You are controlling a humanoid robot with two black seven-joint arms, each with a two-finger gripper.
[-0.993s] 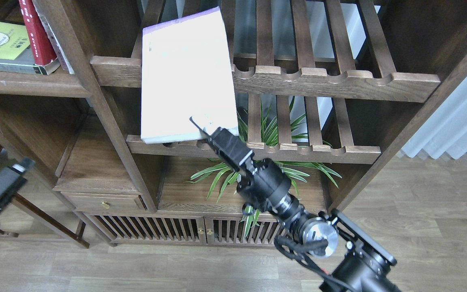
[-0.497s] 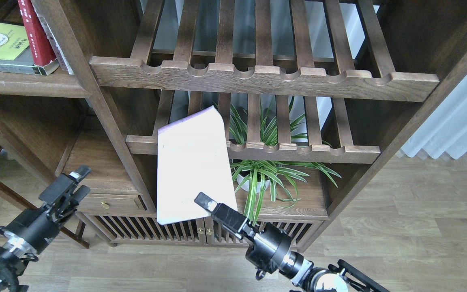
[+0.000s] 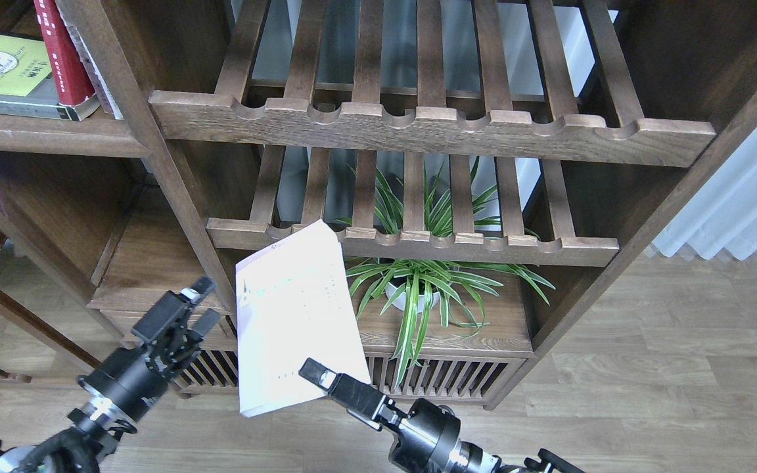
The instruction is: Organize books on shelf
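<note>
Only faint, unreadable print shows on the overexposed white book, pinched at its lower corner by the right gripper below the slatted rack. Left gripper hovers parted, empty. Shelved books sit cropped upper-left, titles illegible.

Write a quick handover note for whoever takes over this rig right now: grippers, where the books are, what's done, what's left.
Right gripper: shut on the white book, held in the air by its lower corner, in front of the cabinet.
Left gripper: open, empty, just left of the book.
Red book and yellow-green book: on the shelf, upper left.
Left: place the white book with them.
</note>
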